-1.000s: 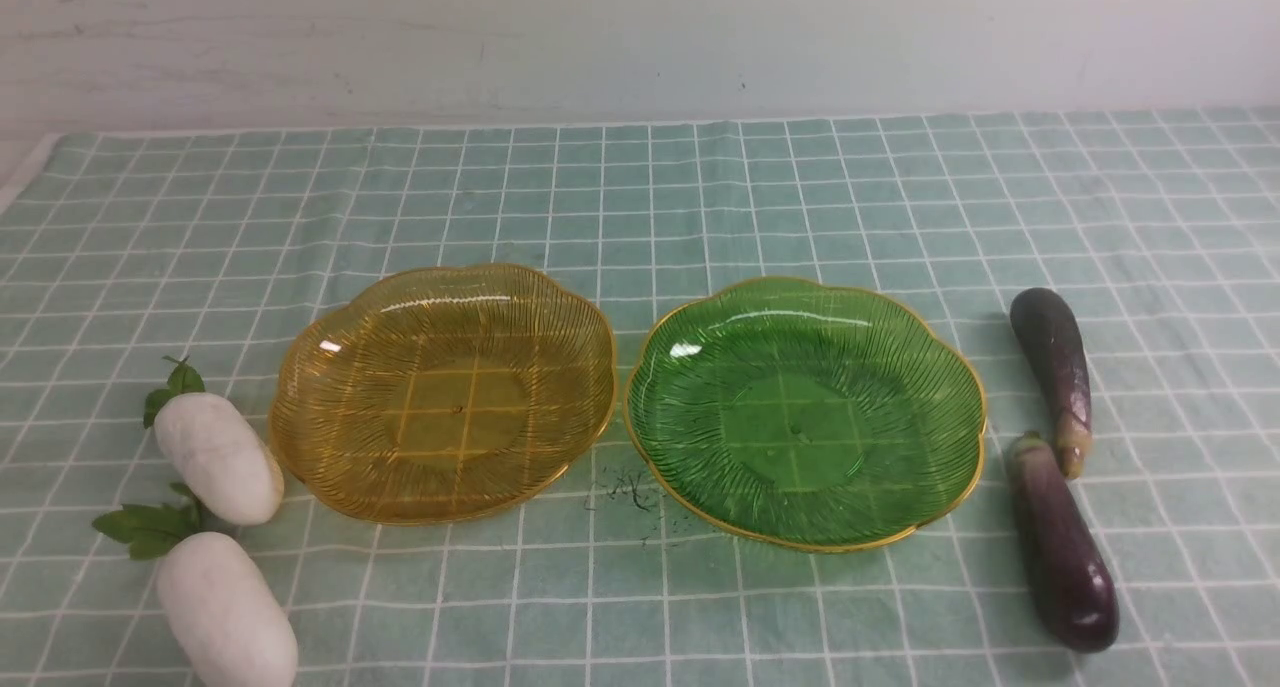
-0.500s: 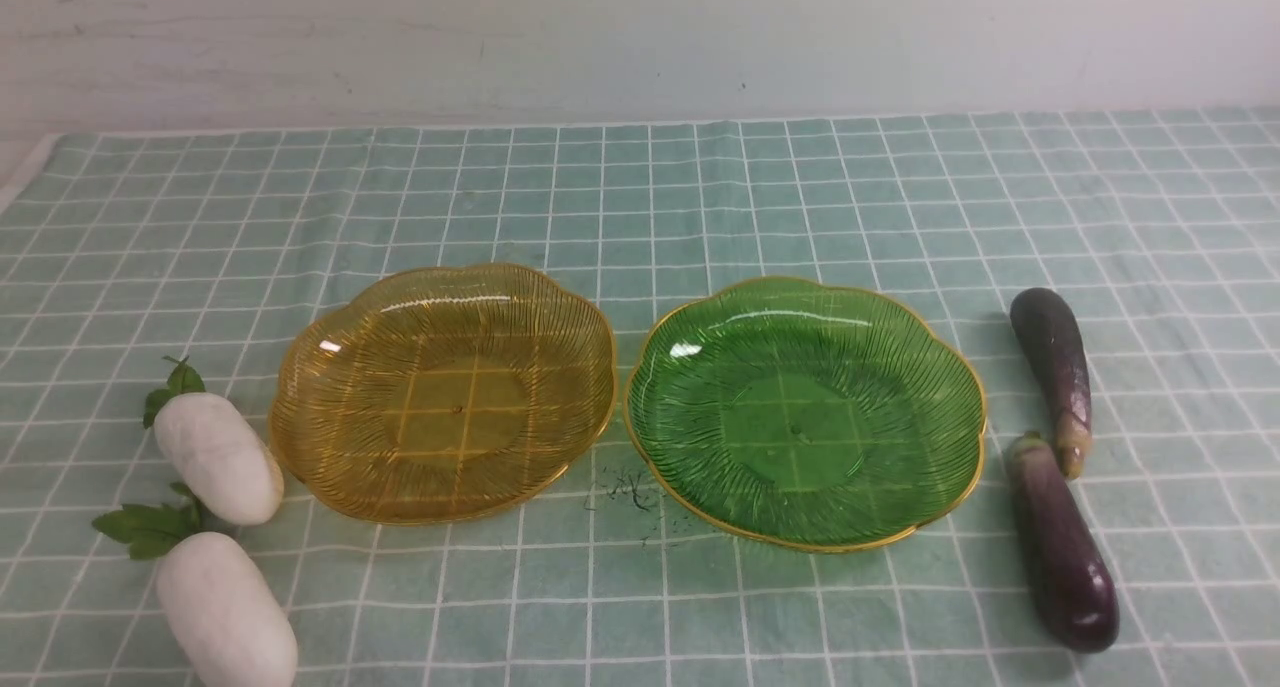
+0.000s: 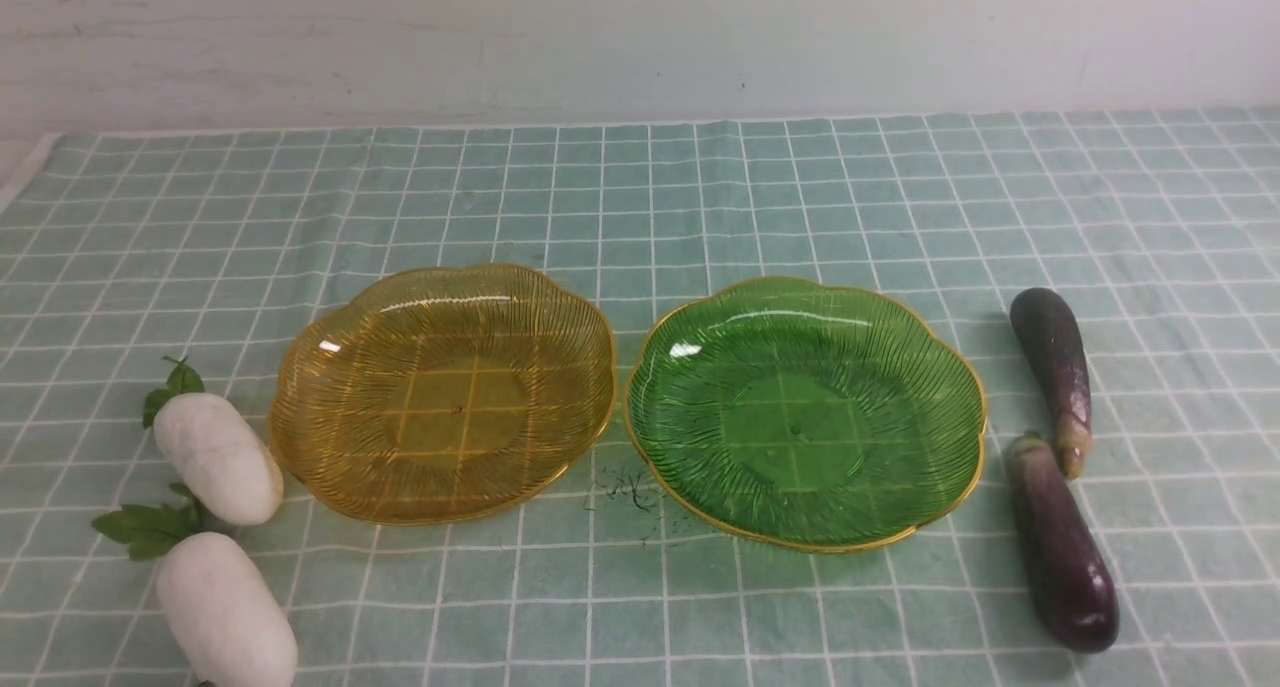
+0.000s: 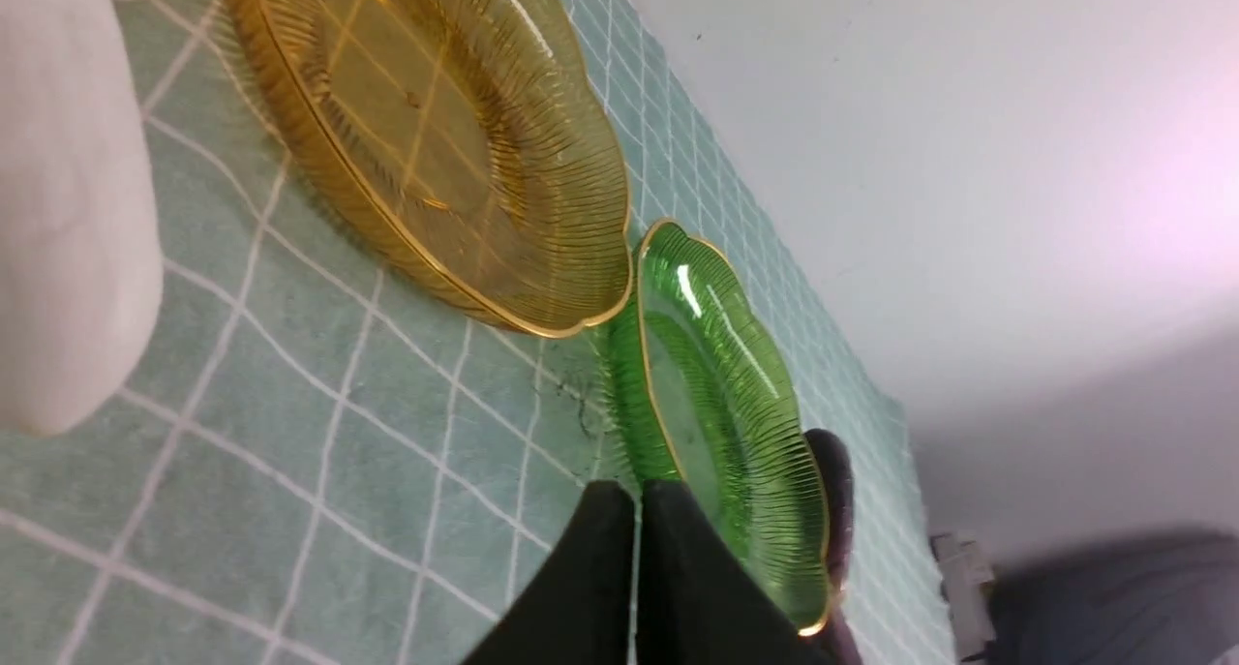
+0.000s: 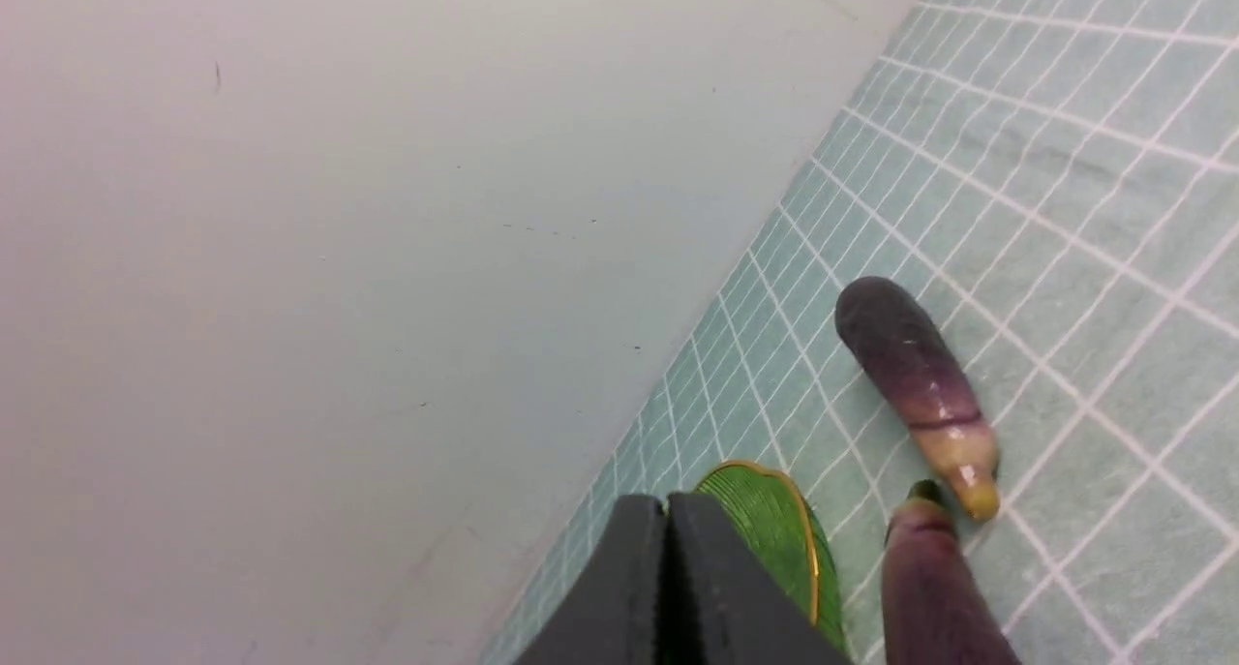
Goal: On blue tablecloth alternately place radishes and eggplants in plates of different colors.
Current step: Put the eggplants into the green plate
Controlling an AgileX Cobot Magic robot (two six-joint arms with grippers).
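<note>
Radishes (image 3: 218, 457) lie left of amber plate (image 3: 440, 392), eggplants (image 3: 1060, 557) right of green plate (image 3: 805, 412). Both the left tool (image 4: 634, 489) and right tool (image 5: 666, 500) are clenched, empty.

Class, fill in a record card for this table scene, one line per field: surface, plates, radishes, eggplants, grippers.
surface: blue tablecloth, white grid
plates: amber plate left, green plate right, side by side, both empty
radishes: far radish and near radish, on the cloth left of the amber plate
eggplants: far eggplant and near eggplant, on the cloth right of the green plate
grippers: left gripper shut, right gripper shut, both holding nothing
</note>
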